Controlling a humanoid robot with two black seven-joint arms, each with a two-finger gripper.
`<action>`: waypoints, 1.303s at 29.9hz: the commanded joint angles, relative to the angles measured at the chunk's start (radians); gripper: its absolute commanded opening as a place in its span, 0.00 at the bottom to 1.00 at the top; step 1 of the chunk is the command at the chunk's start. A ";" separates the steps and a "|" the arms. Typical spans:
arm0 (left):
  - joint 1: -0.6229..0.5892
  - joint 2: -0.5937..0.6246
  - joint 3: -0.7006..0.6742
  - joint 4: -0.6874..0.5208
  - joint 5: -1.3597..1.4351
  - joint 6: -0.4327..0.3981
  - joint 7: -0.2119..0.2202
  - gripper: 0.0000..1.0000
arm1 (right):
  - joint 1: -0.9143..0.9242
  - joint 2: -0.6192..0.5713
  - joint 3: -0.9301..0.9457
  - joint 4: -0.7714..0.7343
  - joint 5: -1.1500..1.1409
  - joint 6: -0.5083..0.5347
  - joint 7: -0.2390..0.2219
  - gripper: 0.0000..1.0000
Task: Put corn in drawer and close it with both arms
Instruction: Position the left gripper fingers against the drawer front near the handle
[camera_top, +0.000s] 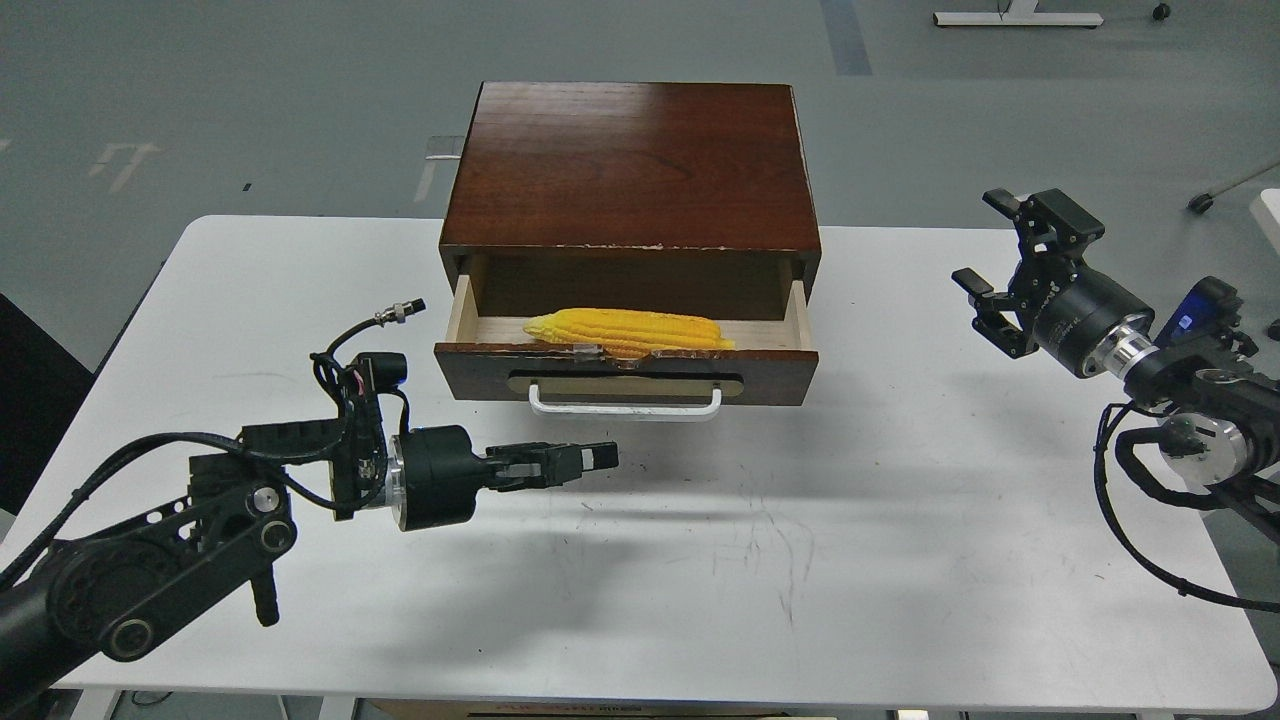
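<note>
White table (900, 520) on grey floor, dark wooden cabinet (630, 165) at back centre. Drawer (625, 375) pulled partway out, corn (625, 332) lying crosswise inside, behind front panel. Left gripper (600, 457) just below white handle (625, 405), fingers together, nothing held. Right gripper (1010, 255) well right of drawer, fingers spread wide, empty.

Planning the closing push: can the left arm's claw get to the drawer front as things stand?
Probably yes. The left claw hovers just before the drawer front, below its white handle, and only bare table lies between them.
</note>
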 joint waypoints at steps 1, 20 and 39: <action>-0.001 -0.003 -0.001 0.007 -0.001 0.000 -0.001 0.00 | -0.001 0.000 0.000 -0.001 0.000 0.000 0.000 0.96; -0.011 -0.005 -0.015 0.036 -0.058 0.000 -0.001 0.00 | -0.014 0.003 0.000 -0.001 -0.001 0.000 0.000 0.96; -0.028 -0.009 -0.018 0.065 -0.062 0.000 -0.001 0.00 | -0.028 0.003 0.000 0.002 -0.001 0.000 0.000 0.96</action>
